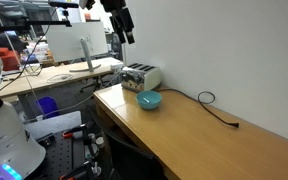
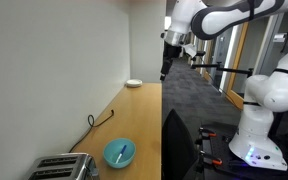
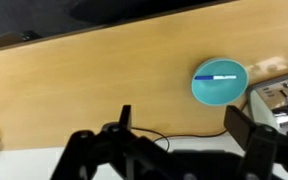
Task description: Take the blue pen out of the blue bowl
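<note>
Wrist view has the claw point(image 3: 181, 128) closest to the lens, jaws spread wide with nothing in them, hanging high over the table point(image 3: 74, 90). So which step are we on? -- mo

Reach has barely begun, imo. The blue pen point(image 3: 222, 77) lies flat inside the blue bowl point(image 3: 209, 92), and the claw is well apart from both, up and off to one side. My guess at the next move: swing over the bowl, turn the jaws so they straddle the thin pen, drop in, pinch, lift straight up. -- jay

Any tight spots? -- mo

The toaster point(image 3: 280, 100) sits just beside the bowl, so that side is cramped. The bowl's rim is low but could catch a jaw, and the bowl looks light enough to skid toward the table's open edge if bumped. Farther along, in an exterior view, the black cable point(image 1: 216, 108) lies near the wall, well apart from the bowl. Plenty of bare wood that way, and nothing overhead, so I'd come straight down. -- jay
</note>
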